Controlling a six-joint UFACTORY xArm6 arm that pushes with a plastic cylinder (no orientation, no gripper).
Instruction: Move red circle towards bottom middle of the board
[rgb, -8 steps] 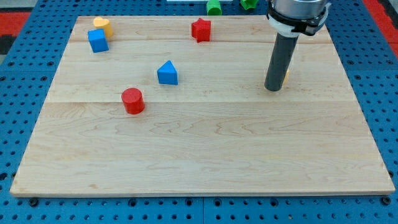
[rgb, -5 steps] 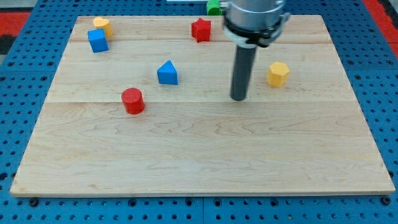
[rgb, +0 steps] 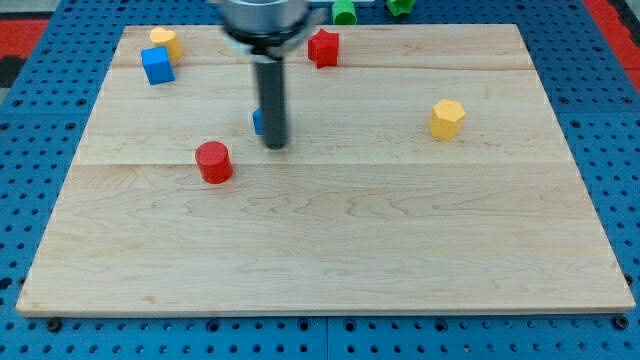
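Note:
The red circle lies on the wooden board, left of centre. My tip stands to the circle's right and slightly above it in the view, a short gap away and not touching it. The rod covers most of the blue triangle, of which only a sliver shows at the rod's left edge.
A blue cube and a yellow block sit at the top left. A red star is at top centre. A yellow hexagon lies at the right. Two green blocks lie off the board's top edge.
My tip has swept leftward across the board from beside the yellow hexagon to just in front of the blue triangle. No block has visibly moved.

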